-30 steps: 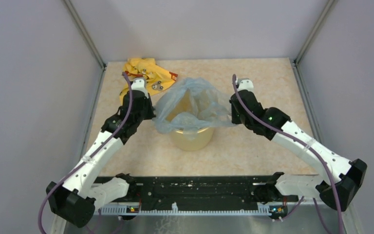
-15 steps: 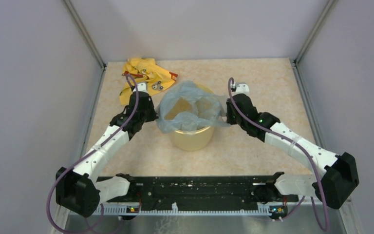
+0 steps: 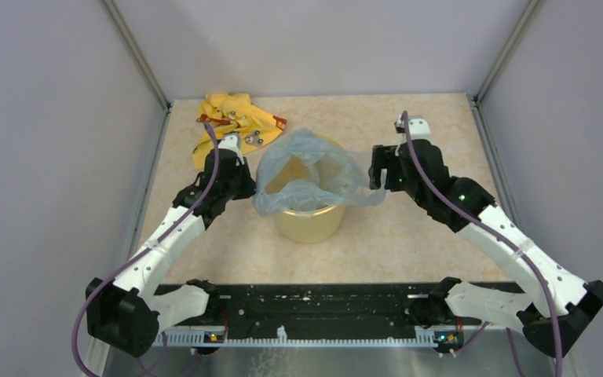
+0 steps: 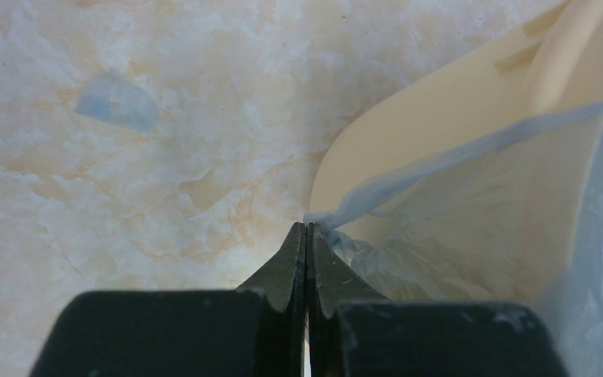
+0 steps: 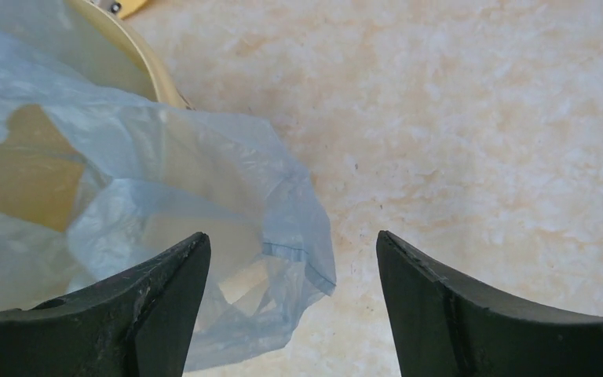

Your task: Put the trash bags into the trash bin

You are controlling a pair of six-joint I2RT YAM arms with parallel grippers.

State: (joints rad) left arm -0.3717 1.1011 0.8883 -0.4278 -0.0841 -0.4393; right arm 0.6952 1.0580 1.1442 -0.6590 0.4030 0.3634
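Note:
The pale blue-grey trash bag (image 3: 308, 166) is draped open over the mouth of the pale yellow trash bin (image 3: 311, 224) in the middle of the table. My left gripper (image 3: 250, 191) sits low against the bin's left side. Its jaws (image 4: 308, 229) are shut on a thin strand of the bag's edge (image 4: 440, 161), next to the bin's wall (image 4: 447, 110). My right gripper (image 3: 376, 179) hovers just right of the bin, open and holding nothing. A loose corner of the bag (image 5: 204, 181) hangs below and between its fingers (image 5: 290, 239), over the bin's rim (image 5: 143, 59).
A crumpled yellow cloth (image 3: 232, 118) with red and grey marks lies at the back left, behind the left arm. A small bluish scrap (image 4: 116, 102) lies on the marbled tabletop left of the bin. Grey walls close in the table on three sides.
My right gripper has opened, let go of the bag's right edge and risen a little. The bag has sagged lower over the bin. My left gripper stays shut, slightly lower.

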